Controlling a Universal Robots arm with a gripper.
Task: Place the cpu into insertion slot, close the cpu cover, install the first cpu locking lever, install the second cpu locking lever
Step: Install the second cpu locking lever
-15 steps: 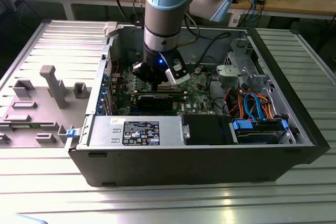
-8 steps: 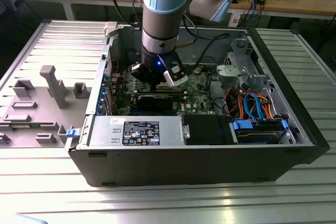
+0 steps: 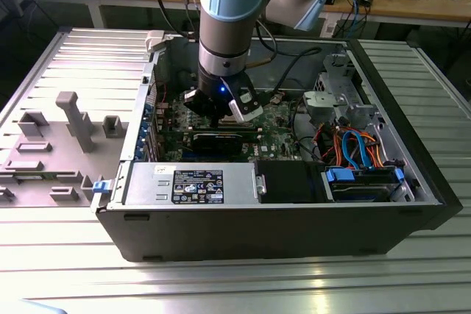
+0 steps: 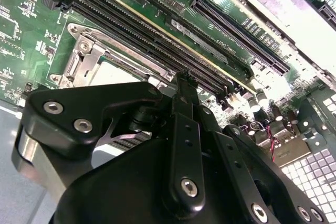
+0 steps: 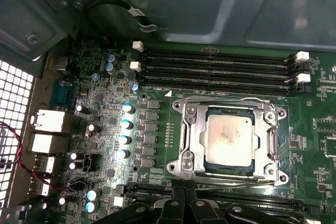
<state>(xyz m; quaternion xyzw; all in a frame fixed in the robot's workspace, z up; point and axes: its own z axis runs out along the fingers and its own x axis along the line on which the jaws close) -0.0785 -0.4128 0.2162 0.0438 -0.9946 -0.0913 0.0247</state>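
Gripper [image 5: 184,203] hovers just beside the insertion slot [image 5: 229,141], fingers pressed together and empty, cpu [image 5: 229,139] seated under the closed cpu cover [image 5: 191,129].

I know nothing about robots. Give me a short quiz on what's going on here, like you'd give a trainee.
1. True or false: the small square chip with a silvery-grey metal top sits in its socket on the green circuit board.
2. What frames the chip? A) a thin silvery metal frame plate B) a blue cable C) a grey plastic tray
3. In the exterior view, what is the arm's black tool reaching into?

Key: 1 true; 2 A; 3 the open dark computer case.
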